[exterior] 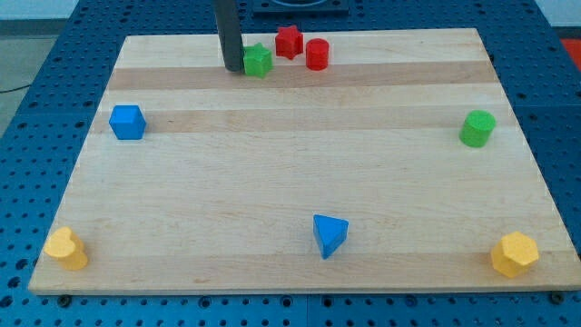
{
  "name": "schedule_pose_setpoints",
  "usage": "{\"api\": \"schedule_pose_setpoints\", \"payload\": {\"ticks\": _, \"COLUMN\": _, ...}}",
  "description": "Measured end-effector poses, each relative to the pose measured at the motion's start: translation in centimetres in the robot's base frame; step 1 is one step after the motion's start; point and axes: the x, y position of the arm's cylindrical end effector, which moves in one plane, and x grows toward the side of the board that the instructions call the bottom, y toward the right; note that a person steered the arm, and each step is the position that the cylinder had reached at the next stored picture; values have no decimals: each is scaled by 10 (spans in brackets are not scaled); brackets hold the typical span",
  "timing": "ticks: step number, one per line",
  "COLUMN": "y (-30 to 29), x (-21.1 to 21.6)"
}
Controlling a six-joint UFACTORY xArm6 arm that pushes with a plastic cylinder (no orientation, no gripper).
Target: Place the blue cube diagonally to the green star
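Observation:
The blue cube (127,122) sits near the board's left edge, upper half. The green star (259,61) lies near the view's top, left of centre. My tip (232,68) stands right at the green star's left side, touching or nearly touching it. The blue cube is well to the lower left of my tip, far apart from it.
A red star (289,42) and a red cylinder (316,54) sit just right of the green star. A green cylinder (477,128) is at the right. A blue triangular block (329,235) is bottom centre. Yellow blocks sit at the bottom left (66,248) and bottom right (514,253) corners of the wooden board (300,173).

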Motion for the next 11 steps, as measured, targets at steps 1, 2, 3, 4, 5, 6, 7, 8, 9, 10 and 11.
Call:
{"api": "schedule_pose_setpoints", "payload": {"ticks": 1, "y": -55, "x": 2}}
{"api": "schedule_pose_setpoints", "payload": {"ticks": 2, "y": -118, "x": -4}}
{"api": "schedule_pose_setpoints", "payload": {"ticks": 3, "y": -166, "x": 47}}
{"api": "schedule_pose_setpoints", "payload": {"ticks": 4, "y": -181, "x": 120}}
{"api": "schedule_pose_setpoints", "payload": {"ticks": 5, "y": -184, "x": 163}}
{"api": "schedule_pose_setpoints", "payload": {"ticks": 6, "y": -172, "x": 150}}
{"api": "schedule_pose_setpoints", "payload": {"ticks": 7, "y": -155, "x": 120}}
{"api": "schedule_pose_setpoints", "payload": {"ticks": 8, "y": -124, "x": 91}}
{"api": "schedule_pose_setpoints", "payload": {"ticks": 9, "y": -82, "x": 65}}
{"api": "schedule_pose_setpoints", "payload": {"ticks": 10, "y": -78, "x": 66}}
{"api": "schedule_pose_setpoints", "payload": {"ticks": 11, "y": -109, "x": 96}}
